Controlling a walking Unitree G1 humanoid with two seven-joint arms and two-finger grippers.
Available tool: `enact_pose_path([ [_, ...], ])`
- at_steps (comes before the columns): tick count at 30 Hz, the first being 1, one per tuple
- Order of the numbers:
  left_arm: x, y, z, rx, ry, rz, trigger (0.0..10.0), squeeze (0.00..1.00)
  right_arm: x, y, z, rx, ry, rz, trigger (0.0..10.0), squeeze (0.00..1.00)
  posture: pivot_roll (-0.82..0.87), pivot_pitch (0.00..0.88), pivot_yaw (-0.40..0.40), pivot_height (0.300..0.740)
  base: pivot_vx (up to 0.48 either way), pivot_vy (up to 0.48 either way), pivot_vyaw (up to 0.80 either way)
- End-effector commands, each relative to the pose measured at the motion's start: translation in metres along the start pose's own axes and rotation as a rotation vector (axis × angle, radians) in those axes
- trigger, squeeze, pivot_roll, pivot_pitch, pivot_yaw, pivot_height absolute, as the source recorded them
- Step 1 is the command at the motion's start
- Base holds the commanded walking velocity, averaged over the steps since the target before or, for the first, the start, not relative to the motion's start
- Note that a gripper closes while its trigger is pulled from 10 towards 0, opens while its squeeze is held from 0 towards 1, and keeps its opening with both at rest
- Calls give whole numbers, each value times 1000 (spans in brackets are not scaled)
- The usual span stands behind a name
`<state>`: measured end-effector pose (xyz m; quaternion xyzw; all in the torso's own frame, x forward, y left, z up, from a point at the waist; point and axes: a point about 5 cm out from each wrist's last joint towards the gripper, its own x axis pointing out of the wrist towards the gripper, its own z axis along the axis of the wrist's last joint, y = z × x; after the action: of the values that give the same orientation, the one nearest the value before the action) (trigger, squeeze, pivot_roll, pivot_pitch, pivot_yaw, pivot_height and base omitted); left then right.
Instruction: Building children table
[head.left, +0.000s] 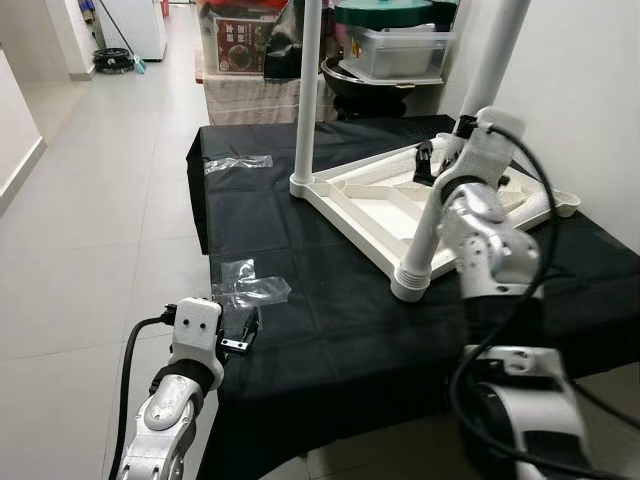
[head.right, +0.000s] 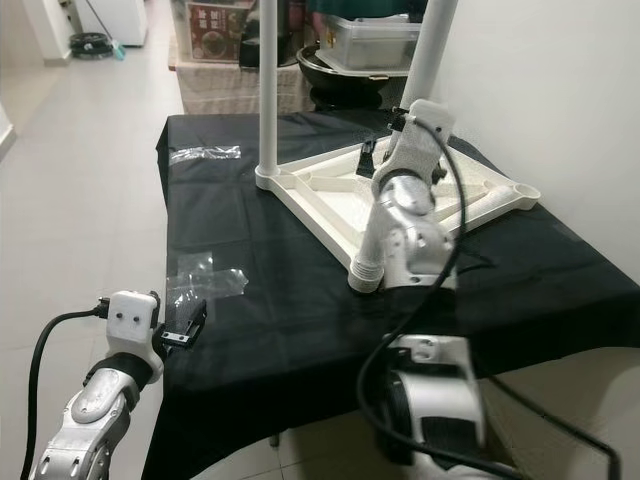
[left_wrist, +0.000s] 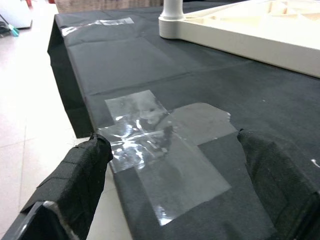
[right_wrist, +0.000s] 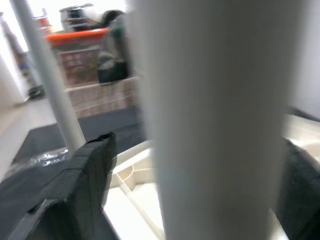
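Note:
A white children's table top (head.left: 345, 215) lies upside down on a table covered with a black cloth (head.left: 330, 330). One white leg (head.left: 305, 90) stands upright in its far left corner. A second leg (head.left: 440, 215) sits tilted in the near corner socket (head.left: 410, 282). My right gripper (head.left: 445, 152) is open around this second leg partway up; its fingers (right_wrist: 75, 185) stand on either side of the leg (right_wrist: 215, 125). My left gripper (head.left: 240, 335) is open low at the table's near left edge, over strips of clear tape stuck to the cloth.
More clear tape lies at the far left of the cloth. Boxes and storage bins (head.left: 390, 45) stand behind the table. A white wall (head.left: 600, 90) runs along the right. Tiled floor (head.left: 90, 230) lies open to the left.

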<state>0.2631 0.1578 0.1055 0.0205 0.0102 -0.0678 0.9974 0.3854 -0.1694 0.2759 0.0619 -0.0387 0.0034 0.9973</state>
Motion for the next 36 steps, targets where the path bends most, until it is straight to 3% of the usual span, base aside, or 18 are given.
enact_pose_path([
  [1, 0, -1, -2, 7, 2, -8, 10000, 0, 3, 1, -2, -21, 6, 187, 10000, 0, 30, 0, -91, 740, 0, 0, 0],
  [2, 0, 0, -2, 7, 2, -7, 10000, 0, 2, -6, -6, -42, 54, 326, 10000, 0, 30, 0, -92, 740, 0, 0, 0],
  [3, 0, 0, -2, 7, 2, -7, 10000, 0, 2, -6, -6, -42, 54, 326, 10000, 0, 30, 0, -92, 740, 0, 0, 0],
  [5, -1, 0, -2, 7, 2, -5, 10000, 0, -3, -19, -9, -83, 106, 505, 10000, 0, 31, 0, -93, 740, 0, 0, 0],
  [6, -1, 0, -2, 7, 2, -5, 10000, 0, -3, -19, -9, -83, 106, 505, 10000, 0, 31, 0, -93, 740, 0, 0, 0],
  [8, -1, 0, -3, 7, 3, -6, 10000, 0, -4, -35, -14, -131, 161, 583, 10000, 0, 36, 0, -93, 740, 0, 0, 0],
  [11, -1, 1, -3, 10, 4, -7, 10000, 0, -1, -48, -15, -163, 193, 583, 10000, 0, 39, 0, -94, 740, 0, 0, 0],
  [12, -1, 1, -3, 11, 4, -8, 10000, 0, 0, -53, -15, -178, 203, 592, 8902, 0, 39, 0, -94, 740, 0, 0, 0],
  [14, -1, 1, -3, 12, 4, -8, 10000, 0, 0, -56, -15, -186, 208, 600, 8902, 0, 42, 0, -95, 740, 0, 0, 0],
  [15, -1, 1, -3, 13, 3, -8, 10000, 0, 1, -58, -15, -195, 212, 606, 7137, 0, 44, 0, -96, 740, 0, 0, 0],
  [16, 0, 1, -2, 14, 2, -8, 10000, 0, 3, -61, -14, -198, 214, 598, 3098, 0, 44, 0, -95, 740, 0, 0, 0],
  [18, 0, 2, -2, 14, 2, -8, 10000, 0, 4, -63, -13, -198, 215, 591, 3098, 0, 44, 0, -95, 740, 0, 0, 0],
  [19, 0, 2, -2, 15, 1, -8, 10000, 0, 6, -64, -13, -194, 212, 575, 0, 0, 44, 0, -95, 740, 0, 0, 0],
  [28, 0, 2, -1, 18, -3, -7, 10000, 0, 10, -67, -16, -156, 185, 531, 0, 0, 61, 0, -103, 740, 0, 0, 0],
  [30, -1, 2, -2, 19, -1, -7, 10000, 0, 12, -71, -21, -136, 186, 444, 0, 0, 59, 0, -104, 740, 0, 0, 0],
  [34, -2, 2, -3, 19, 1, -8, 10000, 0, 17, -80, -34, -144, 211, 81, 0, 0, 60, 0, -108, 740, 0, 0, 0],
  [35, -2, 2, -3, 19, 1, -8, 10000, 0, 17, -80, -34, -144, 211, 81, 0, 0, 60, 0, -108, 740, 0, 0, 0],
  [36, -1, 1, -2, 18, -1, -8, 10000, 0, 17, -84, -40, -97, 197, -55, 0, 0, 65, 0, -112, 740, 0, 0, 0],
])
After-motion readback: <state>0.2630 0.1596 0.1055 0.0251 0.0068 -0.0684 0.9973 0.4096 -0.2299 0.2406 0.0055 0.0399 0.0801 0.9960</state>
